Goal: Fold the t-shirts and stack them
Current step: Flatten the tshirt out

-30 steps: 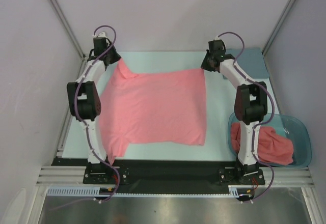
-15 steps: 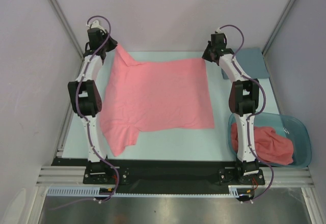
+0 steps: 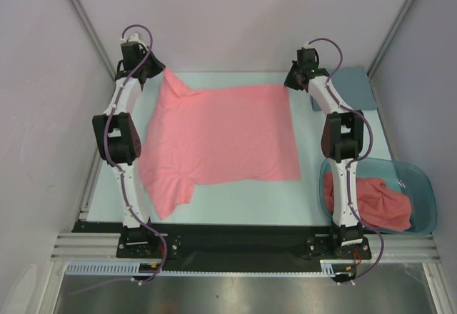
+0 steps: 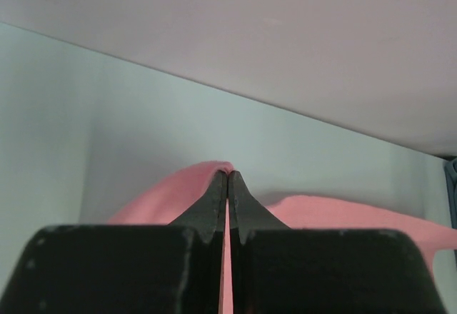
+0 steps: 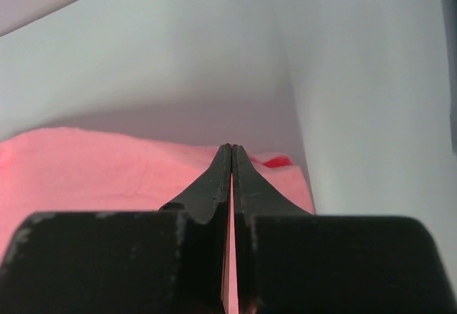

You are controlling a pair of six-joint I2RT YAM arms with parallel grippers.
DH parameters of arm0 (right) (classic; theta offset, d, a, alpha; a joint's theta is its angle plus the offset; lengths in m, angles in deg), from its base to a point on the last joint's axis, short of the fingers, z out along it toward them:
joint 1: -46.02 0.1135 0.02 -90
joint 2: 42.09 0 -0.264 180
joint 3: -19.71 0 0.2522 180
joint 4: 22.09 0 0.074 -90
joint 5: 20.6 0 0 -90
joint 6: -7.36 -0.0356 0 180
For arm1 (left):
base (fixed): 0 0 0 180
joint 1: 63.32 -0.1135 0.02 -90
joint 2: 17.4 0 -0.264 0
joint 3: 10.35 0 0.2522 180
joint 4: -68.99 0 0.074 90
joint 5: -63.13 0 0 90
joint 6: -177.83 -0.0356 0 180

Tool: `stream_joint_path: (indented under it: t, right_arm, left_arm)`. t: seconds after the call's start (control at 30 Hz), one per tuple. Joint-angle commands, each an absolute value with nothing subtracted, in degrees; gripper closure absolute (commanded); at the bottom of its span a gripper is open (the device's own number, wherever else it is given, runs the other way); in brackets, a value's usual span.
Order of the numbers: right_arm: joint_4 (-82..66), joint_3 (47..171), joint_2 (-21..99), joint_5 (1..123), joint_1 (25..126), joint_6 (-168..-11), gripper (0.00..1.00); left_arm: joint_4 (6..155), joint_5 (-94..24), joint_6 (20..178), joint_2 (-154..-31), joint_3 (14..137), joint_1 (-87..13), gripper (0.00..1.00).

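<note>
Salmon-pink t-shirt (image 3: 221, 139) of thin, soft fabric is lying spread across the pale surface (image 3: 235, 198). It is mostly flat, with its near left part rumpling into folds. The left hand (image 3: 161, 73) is pinching tightly on the far left corner, drawing it up into a small peak. The right hand (image 3: 289, 84) is clamping on the far right corner, pink cloth showing between its black tapered fingers (image 5: 207, 193). A crumpled pink heap (image 3: 382, 200) is sitting inside a teal translucent tub (image 3: 423, 180) at the near right. A grey-blue rectangular cloth (image 3: 353, 89) is lying flat at the far right.
</note>
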State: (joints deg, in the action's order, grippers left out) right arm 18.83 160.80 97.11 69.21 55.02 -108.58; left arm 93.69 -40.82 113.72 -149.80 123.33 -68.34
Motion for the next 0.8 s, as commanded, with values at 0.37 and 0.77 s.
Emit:
stream_joint_path:
  t: [0.37,0.77]
  right_arm:
    - [25.34,161.35,92.21,65.00,53.50,-109.45,1.00]
    - [26.47,157.22,83.08,66.84,53.14,-108.40,1.00]
  left_arm:
    - [99.10,-38.83,111.92,-132.72,116.18,-69.39,1.00]
    - [95.84,-31.44,113.41,-117.80,108.71,-69.47,1.00]
